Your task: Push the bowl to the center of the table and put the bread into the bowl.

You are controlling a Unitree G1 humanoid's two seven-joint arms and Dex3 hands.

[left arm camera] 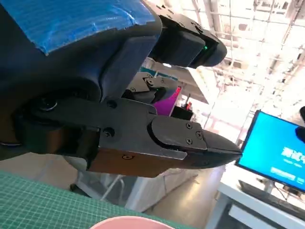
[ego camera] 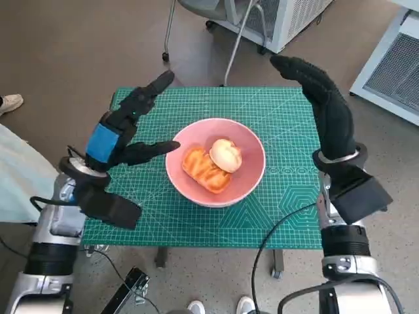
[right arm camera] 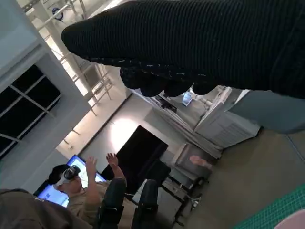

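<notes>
Bowl (ego camera: 216, 190) frame centre, bread (ego camera: 213, 163) inside. Left robot hand (ego camera: 127, 127), right robot hand (ego camera: 324, 98) both spread, empty. Risk: left fingers clipping rim, shifting bowl.

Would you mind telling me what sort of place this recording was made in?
Probably a robotics lab or workshop: a green cutting mat covers the small table, lit monitors stand on a bench, and a person wearing a headset sits nearby.

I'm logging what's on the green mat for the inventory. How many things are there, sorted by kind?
Pink round bowl: 1
Bread pieces inside it: 2, a golden ridged loaf and a pale round bun
Total: 3 things on the green cutting mat
</notes>
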